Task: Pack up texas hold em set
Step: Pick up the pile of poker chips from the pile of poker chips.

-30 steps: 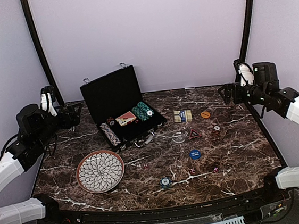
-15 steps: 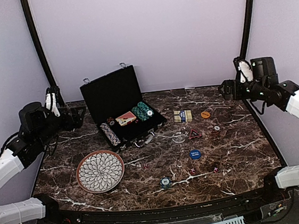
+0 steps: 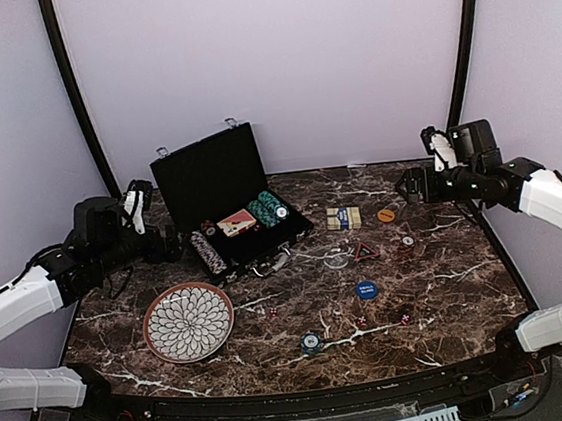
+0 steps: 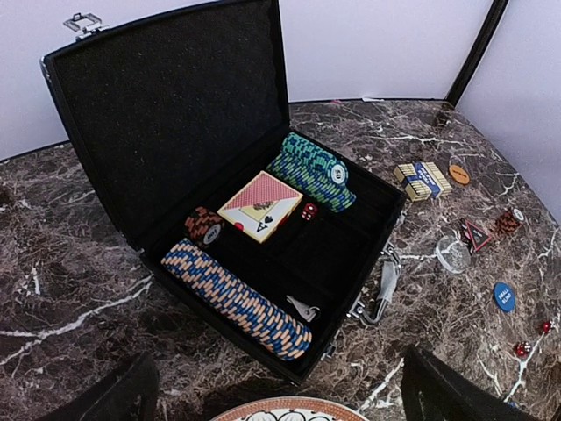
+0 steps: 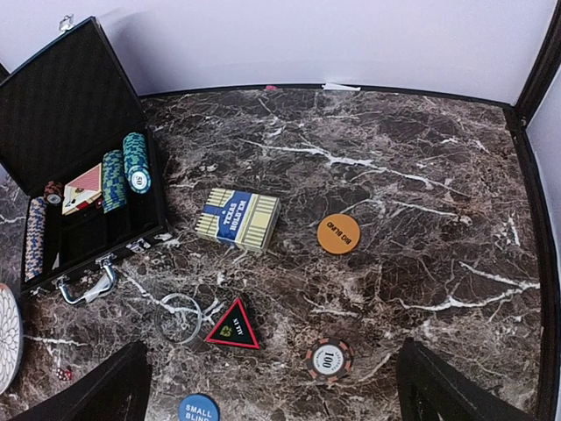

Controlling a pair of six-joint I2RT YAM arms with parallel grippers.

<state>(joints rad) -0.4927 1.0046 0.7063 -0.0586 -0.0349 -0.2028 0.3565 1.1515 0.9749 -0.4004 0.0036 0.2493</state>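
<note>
The black briefcase (image 3: pixel 220 182) stands open at the back left. It holds a blue-tan chip row (image 4: pixel 237 298), green chip rows (image 4: pixel 311 171), a red card deck (image 4: pixel 261 204) and a red die (image 4: pixel 308 211). On the table lie a blue-yellow card deck (image 5: pixel 237 219), an orange button (image 5: pixel 338 234), a blue button (image 3: pixel 367 290), a black-red triangle (image 5: pixel 233 327), a 100 chip (image 5: pixel 330 360), a clear disc (image 5: pixel 179 316), small dice (image 3: pixel 361 321) and a green chip stack (image 3: pixel 311 343). My left gripper (image 3: pixel 164 245) is open, left of the case. My right gripper (image 3: pixel 409 185) is open above the orange button's far side.
A round white-patterned plate with a brown rim (image 3: pixel 188 322) sits in front of the case, near the left gripper; its rim also shows in the left wrist view (image 4: pixel 289 410). The case's handle (image 4: pixel 383 294) and latches face the table's middle. Walls close in the table on three sides.
Both arms have swung inward. The left gripper has come right and down toward the case's left side. The right gripper has moved left over the table's back right. Nothing was taken hold of.
</note>
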